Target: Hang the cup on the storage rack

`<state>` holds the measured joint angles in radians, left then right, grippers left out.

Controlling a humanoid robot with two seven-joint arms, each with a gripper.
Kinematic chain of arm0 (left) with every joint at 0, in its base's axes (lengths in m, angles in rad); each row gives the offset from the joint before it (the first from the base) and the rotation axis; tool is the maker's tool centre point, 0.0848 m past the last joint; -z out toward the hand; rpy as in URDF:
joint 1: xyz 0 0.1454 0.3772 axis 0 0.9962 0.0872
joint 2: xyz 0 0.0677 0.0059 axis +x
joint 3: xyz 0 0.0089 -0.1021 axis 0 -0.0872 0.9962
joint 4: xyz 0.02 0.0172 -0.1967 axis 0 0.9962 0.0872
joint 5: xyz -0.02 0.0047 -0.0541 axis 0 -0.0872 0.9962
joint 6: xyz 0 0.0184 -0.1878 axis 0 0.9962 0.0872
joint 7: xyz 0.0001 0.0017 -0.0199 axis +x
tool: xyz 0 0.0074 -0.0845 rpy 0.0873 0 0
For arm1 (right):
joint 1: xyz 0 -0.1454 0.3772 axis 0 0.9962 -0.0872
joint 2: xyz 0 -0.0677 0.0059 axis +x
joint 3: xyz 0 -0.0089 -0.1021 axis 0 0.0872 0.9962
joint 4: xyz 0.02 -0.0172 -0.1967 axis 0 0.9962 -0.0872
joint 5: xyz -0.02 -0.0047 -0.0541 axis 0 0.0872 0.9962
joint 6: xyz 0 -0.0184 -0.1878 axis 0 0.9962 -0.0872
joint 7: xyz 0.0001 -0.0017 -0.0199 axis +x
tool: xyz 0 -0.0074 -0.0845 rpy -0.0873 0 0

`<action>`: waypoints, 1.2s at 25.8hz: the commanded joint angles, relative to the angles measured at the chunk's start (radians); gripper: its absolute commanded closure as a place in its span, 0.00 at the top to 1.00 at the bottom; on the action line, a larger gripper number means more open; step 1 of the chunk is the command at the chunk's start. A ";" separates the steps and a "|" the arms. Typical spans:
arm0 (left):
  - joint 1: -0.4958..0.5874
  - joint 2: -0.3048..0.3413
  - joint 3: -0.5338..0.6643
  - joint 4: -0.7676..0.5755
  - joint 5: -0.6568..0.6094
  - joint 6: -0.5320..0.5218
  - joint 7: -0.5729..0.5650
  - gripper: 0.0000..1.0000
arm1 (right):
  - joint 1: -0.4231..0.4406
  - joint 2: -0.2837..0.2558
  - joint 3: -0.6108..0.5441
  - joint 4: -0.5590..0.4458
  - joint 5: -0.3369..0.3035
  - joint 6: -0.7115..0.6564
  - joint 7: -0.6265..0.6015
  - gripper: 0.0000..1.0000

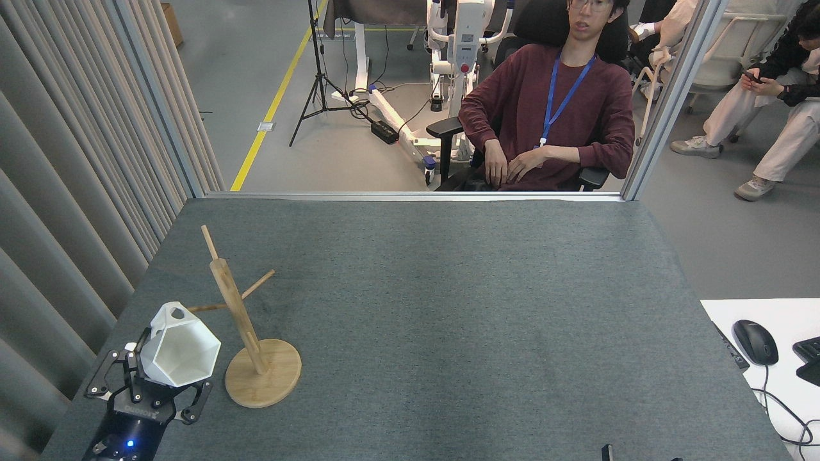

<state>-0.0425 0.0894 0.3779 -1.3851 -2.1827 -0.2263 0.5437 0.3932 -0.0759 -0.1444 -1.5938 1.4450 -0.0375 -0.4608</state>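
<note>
The white faceted cup (181,351) is held off the table at the left, its hexagonal mouth facing me. My left gripper (168,370) is shut on it, black fingers on both sides of its body. The cup's handle tab (177,313) with the round hole points up and sits right at the tip of the left peg (208,307) of the bamboo storage rack (240,320). The rack stands upright on its round base (272,384), just right of the cup. Of my right gripper (606,451) only one fingertip shows at the bottom edge.
A ribbed curtain wall (70,211) runs close along the table's left side. A person (551,109) sits in a chair behind the table's far edge. A white side desk (788,333) with a mouse (756,341) lies at the right.
</note>
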 commanded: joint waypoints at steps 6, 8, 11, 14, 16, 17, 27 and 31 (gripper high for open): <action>-0.016 0.024 0.029 0.031 -0.006 0.002 0.004 0.36 | -0.014 -0.002 0.000 0.002 0.000 0.001 0.001 0.98; -0.022 0.024 0.022 0.034 -0.009 0.002 0.007 0.36 | -0.017 -0.001 0.000 0.002 0.000 0.001 0.001 0.98; -0.025 0.013 0.001 0.041 -0.032 0.004 0.010 0.36 | -0.020 -0.002 0.000 0.003 0.000 0.001 0.001 0.98; -0.037 0.015 -0.048 0.044 -0.048 0.007 0.010 0.36 | -0.022 -0.002 -0.001 0.003 0.000 0.001 0.001 0.98; -0.043 0.010 -0.056 0.066 -0.077 0.013 0.010 0.36 | -0.022 -0.001 -0.003 0.003 0.000 0.001 0.001 0.98; -0.057 0.009 -0.060 0.089 -0.100 0.030 0.012 0.36 | -0.022 -0.002 -0.003 0.002 0.000 -0.001 0.001 0.98; -0.076 -0.014 -0.056 0.138 -0.103 0.054 0.013 1.00 | -0.022 -0.008 -0.003 0.002 -0.003 -0.002 0.001 0.98; -0.004 -0.016 -0.050 0.087 -0.055 0.053 0.012 1.00 | -0.023 -0.010 -0.004 0.002 -0.003 -0.002 0.001 0.98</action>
<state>-0.0958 0.0750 0.3254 -1.2641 -2.2715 -0.1698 0.5585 0.3710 -0.0844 -0.1477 -1.5924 1.4420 -0.0398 -0.4599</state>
